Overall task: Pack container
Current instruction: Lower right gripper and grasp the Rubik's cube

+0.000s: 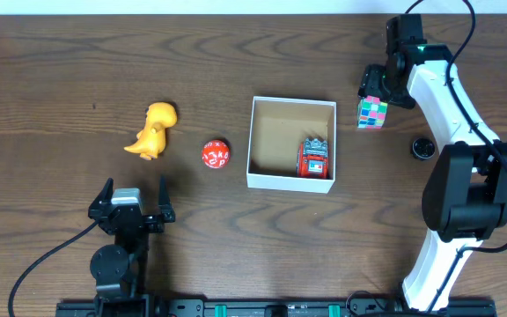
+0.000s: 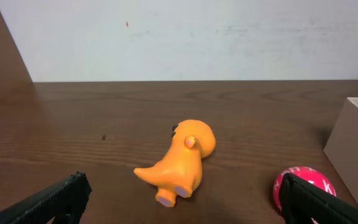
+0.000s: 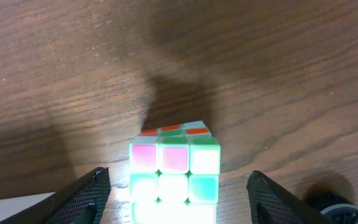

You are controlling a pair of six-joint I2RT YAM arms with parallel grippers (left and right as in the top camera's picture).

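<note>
- Two arms: right gripper [image 1: 371,92] reaches far, jaws spread astride glossy puzzle cube [image 3: 174,180].
- Left gripper [image 1: 134,190] raised, jaws wide, facing smooth orange dinosaur [image 2: 182,163].
- Thin-walled square container [image 1: 290,100] on woodgrain bench [image 1: 60,70].

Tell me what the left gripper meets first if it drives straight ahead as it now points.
Probably nothing on the table; it would pass above the orange dinosaur toy, lying centred ahead of the open left gripper; the red ball sits off to the right. Depth is uncertain.

black left gripper [image 1: 134,192] parked raised near its base, jaws spread fully; white right arm [image 1: 451,114] stretched far out; black right gripper [image 1: 372,95] pointing down, jaws parted wide
</note>
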